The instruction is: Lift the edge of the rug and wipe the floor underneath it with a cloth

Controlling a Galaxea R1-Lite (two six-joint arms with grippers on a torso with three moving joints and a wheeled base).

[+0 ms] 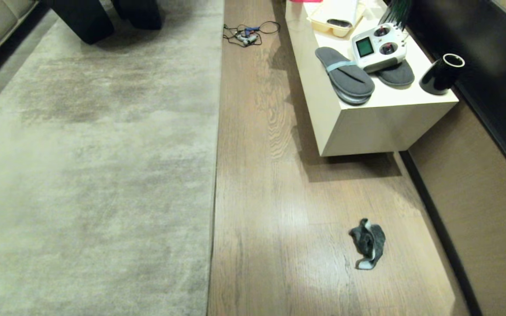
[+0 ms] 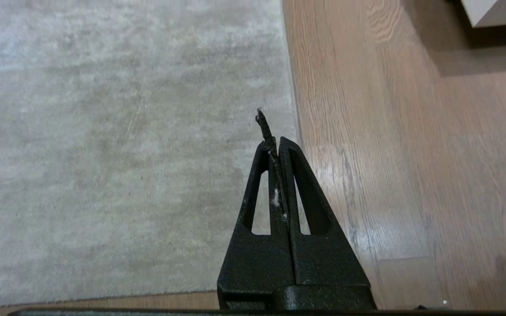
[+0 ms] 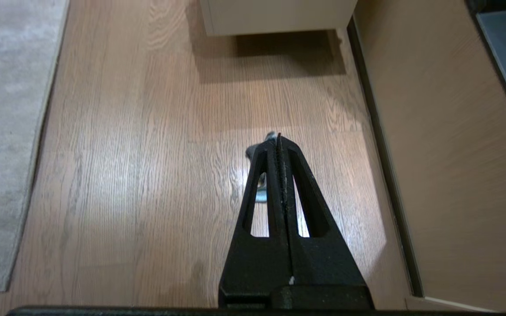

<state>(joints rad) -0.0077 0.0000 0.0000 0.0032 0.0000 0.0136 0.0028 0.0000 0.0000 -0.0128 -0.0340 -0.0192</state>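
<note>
Rug edge [image 1: 215,145] lies flat down our left — cloth [image 1: 368,244] crumpled on the floor [image 1: 270,210] near right, so we must fetch it first. Left gripper [image 2: 275,140], jaws together, hangs above that border. Right gripper [image 3: 279,140], jaws together, hangs over the cloth — ready to grab.

Grey slippers [image 1: 344,75], a controller [image 1: 378,47] and a black cup [image 1: 441,73] sit on a cream cabinet [image 1: 380,123].
</note>
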